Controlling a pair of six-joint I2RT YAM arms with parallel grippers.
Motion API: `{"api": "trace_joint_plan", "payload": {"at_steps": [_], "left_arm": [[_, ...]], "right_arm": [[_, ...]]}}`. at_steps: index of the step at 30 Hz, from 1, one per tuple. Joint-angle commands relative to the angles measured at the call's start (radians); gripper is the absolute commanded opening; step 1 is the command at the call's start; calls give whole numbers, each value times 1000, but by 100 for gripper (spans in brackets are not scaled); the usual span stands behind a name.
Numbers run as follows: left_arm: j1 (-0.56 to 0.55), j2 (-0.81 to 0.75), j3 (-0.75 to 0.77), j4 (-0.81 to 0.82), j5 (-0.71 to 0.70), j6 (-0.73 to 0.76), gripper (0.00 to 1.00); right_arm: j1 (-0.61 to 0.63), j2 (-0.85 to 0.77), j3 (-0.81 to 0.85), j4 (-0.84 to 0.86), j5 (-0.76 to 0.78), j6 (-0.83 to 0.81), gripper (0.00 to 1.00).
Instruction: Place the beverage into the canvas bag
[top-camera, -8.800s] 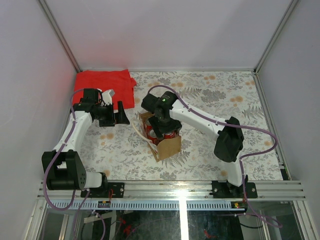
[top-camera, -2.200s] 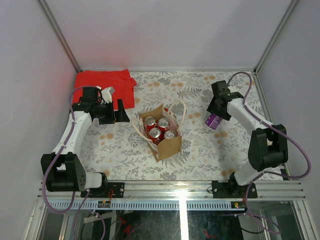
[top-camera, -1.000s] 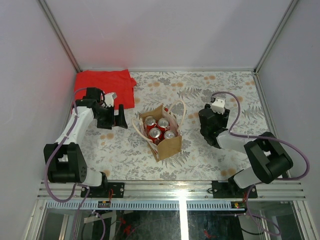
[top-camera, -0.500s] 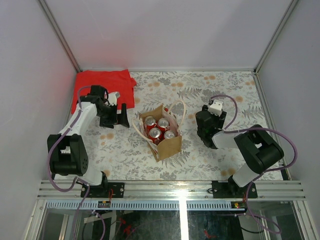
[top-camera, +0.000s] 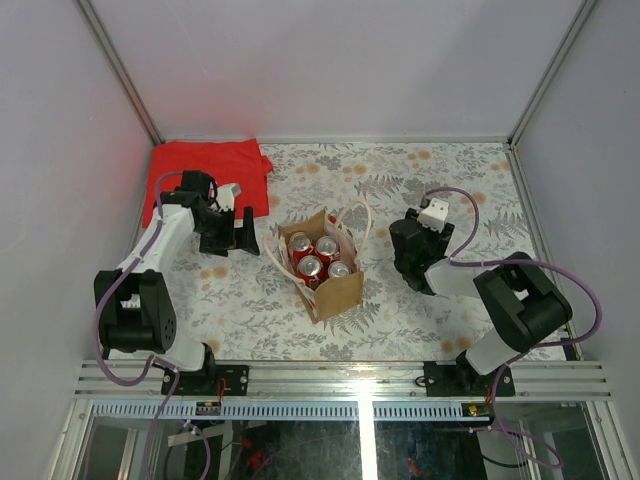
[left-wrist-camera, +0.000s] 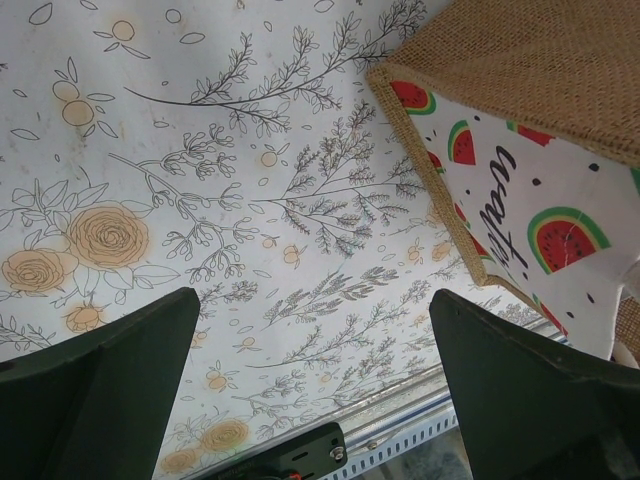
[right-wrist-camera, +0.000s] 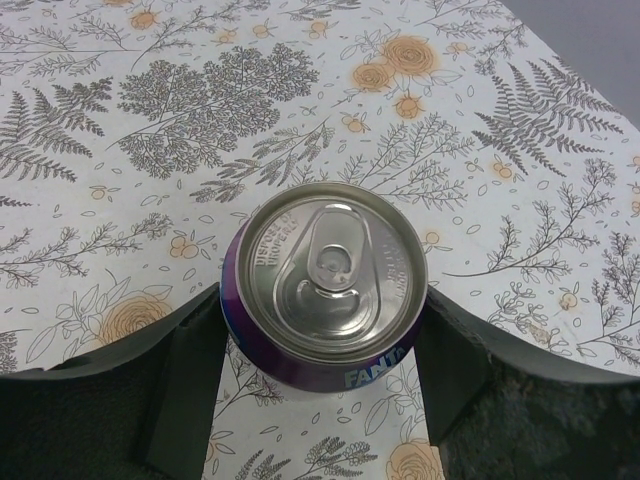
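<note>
The canvas bag (top-camera: 337, 292) stands open at the table's middle, tan with cream looped handles, and holds several red cans (top-camera: 314, 256). Its corner, with a watermelon-print lining, shows in the left wrist view (left-wrist-camera: 540, 60). My right gripper (top-camera: 408, 258), to the right of the bag, is shut on an upright purple Fanta can (right-wrist-camera: 325, 290); both fingers press its sides (right-wrist-camera: 322, 305). The can is hidden under the arm in the top view. My left gripper (top-camera: 236, 232) is open and empty left of the bag, its fingers wide apart (left-wrist-camera: 310, 400).
A folded red cloth (top-camera: 205, 167) lies at the back left, behind the left arm. The floral tablecloth (top-camera: 400, 320) covers the table. Grey walls close in the sides and back. A metal rail (top-camera: 350, 378) runs along the near edge.
My right gripper, with the purple can in it, has moved well to the right, away from the bag. The left arm has turned slightly in place; its gripper stays open by the bag.
</note>
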Motion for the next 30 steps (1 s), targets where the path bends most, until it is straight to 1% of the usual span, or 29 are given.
{"api": "trace_joint_plan", "payload": {"at_steps": [1, 2, 3, 4, 5, 6, 11, 14, 16, 19, 21, 23, 24, 25, 28, 30], "left_arm": [[-7, -28, -5, 12, 4, -11, 100], [-8, -29, -4, 12, 5, -13, 100], [-8, -30, -1, 12, 6, -14, 100], [-9, -31, 0, 12, 7, -16, 100], [-9, -34, 0, 13, 8, -17, 100], [-10, -36, -3, 13, 9, -18, 100], [-14, -48, -15, 17, 10, -26, 100], [-16, -54, -15, 18, 10, -27, 100], [-16, -55, -14, 17, 11, -27, 100], [-17, -49, -7, 24, 17, -35, 100], [-17, -47, -3, 34, 22, -43, 99], [-18, -44, 7, 43, 26, -50, 100], [-17, -42, 15, 46, 26, -53, 100], [-17, -40, 23, 47, 24, -55, 100], [-17, -42, 46, 52, 21, -57, 100], [-18, -48, 52, 60, 24, -61, 100]], "right_arm": [[8, -41, -1, -77, -27, 93, 75], [8, -44, -1, -95, -31, 101, 77], [8, -49, 2, -114, -33, 110, 82], [8, -51, 4, -128, -37, 118, 84], [8, -50, 8, -142, -41, 121, 89], [8, -47, 15, -161, -44, 132, 99], [8, -45, 36, -194, -62, 127, 99], [8, -73, 69, -256, -86, 128, 99], [8, -99, 112, -330, -113, 129, 99], [8, -148, 198, -490, -155, 138, 99], [7, -176, 272, -627, -199, 173, 99], [-4, -189, 388, -772, -290, 156, 99], [-19, -183, 489, -856, -351, 153, 99], [-47, -168, 574, -985, -419, 148, 99], [-182, -80, 869, -1273, -584, 137, 99], [-227, -8, 1036, -1400, -620, 75, 100]]}}
